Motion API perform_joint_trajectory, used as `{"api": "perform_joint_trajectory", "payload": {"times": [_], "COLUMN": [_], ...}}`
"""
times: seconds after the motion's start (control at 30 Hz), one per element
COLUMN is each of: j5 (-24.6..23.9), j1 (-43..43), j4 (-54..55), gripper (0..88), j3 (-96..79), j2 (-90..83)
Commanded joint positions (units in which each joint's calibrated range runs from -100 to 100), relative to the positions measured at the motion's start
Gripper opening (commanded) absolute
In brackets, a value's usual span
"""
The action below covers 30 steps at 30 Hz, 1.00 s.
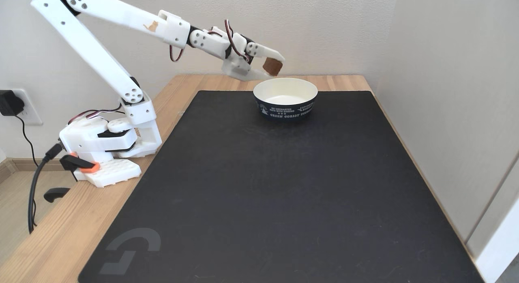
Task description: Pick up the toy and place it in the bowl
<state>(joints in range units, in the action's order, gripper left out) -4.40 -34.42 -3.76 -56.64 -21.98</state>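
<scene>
- In the fixed view the white plastic fingers (272,68) are clenched on the small reddish-brown block-shaped toy (272,66), gripping it from above and below.
- The toy hangs in the air just above the back-left rim of the round paper bowl (285,106), cream-white inside and dark navy outside with white lettering; toy and bowl do not touch.
- The bowl stands near the far edge of a black mat (263,185).
- The mat covers most of the light wooden counter (52,238).
- The white arm's base (107,143) is clamped at the counter's left edge.
</scene>
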Motion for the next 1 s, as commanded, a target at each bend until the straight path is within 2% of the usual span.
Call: {"api": "perform_joint_trajectory", "payload": {"times": [0.0, 0.13, 0.2, 0.23, 0.27, 0.5, 0.57, 0.67, 0.7, 0.8, 0.97], "j5": [-0.5, -0.5, -0.5, -0.5, -0.5, -0.6, -0.6, -0.6, -0.6, -0.3, 0.0], "j1": [-0.1, 0.4, 0.6, 0.7, 0.6, 0.9, 0.9, 1.0, 2.5, 6.4, 19.0], "j4": [4.3, 4.1, 3.5, 3.3, 2.7, 1.0, 0.5, -2.7, -6.0, -10.1, -11.7], "gripper": [2.2, 6.1, 14.4, 22.0, 23.4, 22.6, 18.8, 6.8, 1.4, 3.0, 3.0], "j3": [-1.1, 2.4, 3.2, 3.5, 4.0, 4.5, 7.1, 11.9, 14.0, 12.7, -3.3], "j2": [1.7, 8.9, 10.4, 10.9, 11.1, 10.6, 10.5, 7.9, 4.0, -3.7, -21.3]}}
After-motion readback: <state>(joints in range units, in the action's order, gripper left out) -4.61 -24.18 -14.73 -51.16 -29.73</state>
